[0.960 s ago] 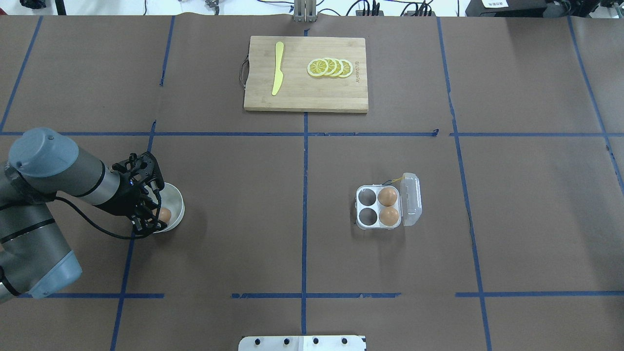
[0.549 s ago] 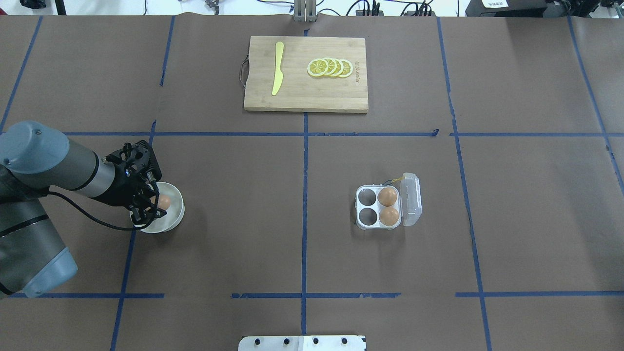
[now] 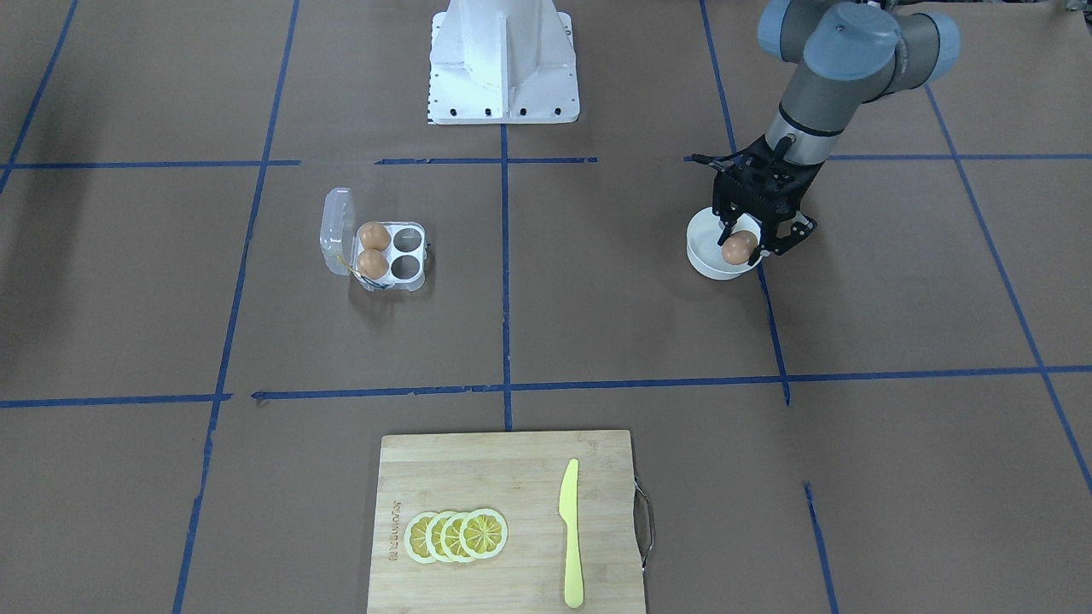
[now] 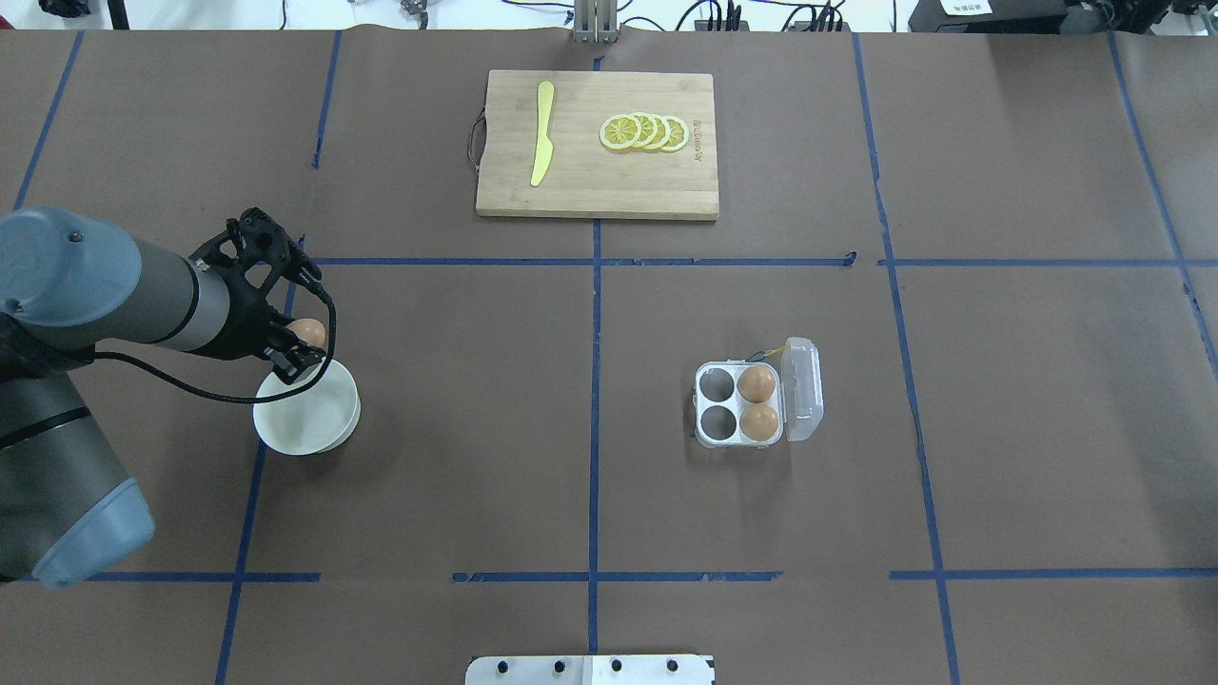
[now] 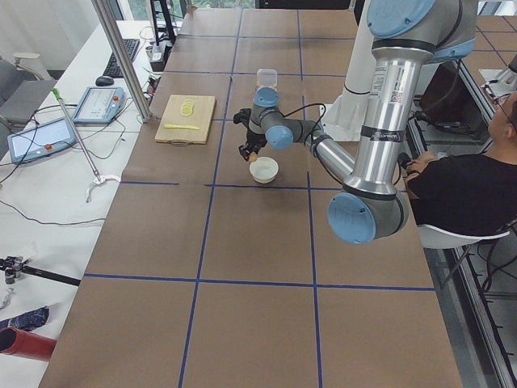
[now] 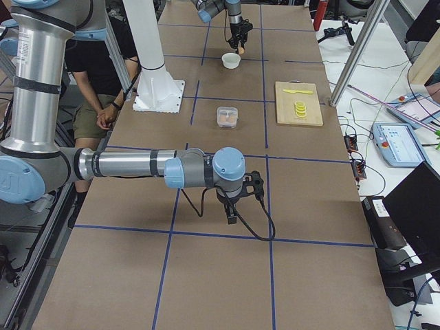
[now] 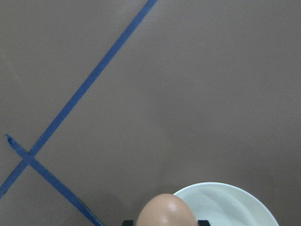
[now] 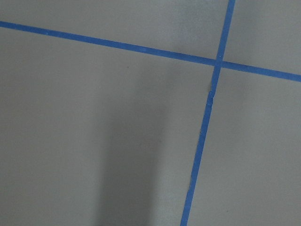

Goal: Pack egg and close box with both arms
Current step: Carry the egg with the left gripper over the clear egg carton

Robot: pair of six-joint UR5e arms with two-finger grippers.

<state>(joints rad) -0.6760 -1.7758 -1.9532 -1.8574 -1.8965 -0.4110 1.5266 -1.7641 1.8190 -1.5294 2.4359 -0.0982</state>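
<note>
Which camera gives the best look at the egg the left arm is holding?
The exterior front-facing view: the egg shows nearly whole between the jaws, over the white bowl. The left wrist view crops its lower part, the overhead view hides part behind the jaws, and both side views show a speck.

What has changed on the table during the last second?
The left pincer, shut on the egg, has risen and lifted the egg out of the bowl. The egg now hangs over the bowl's rim, and the bowl is empty. The bowl itself, the box with its lid open and the board stayed where they were.
</note>
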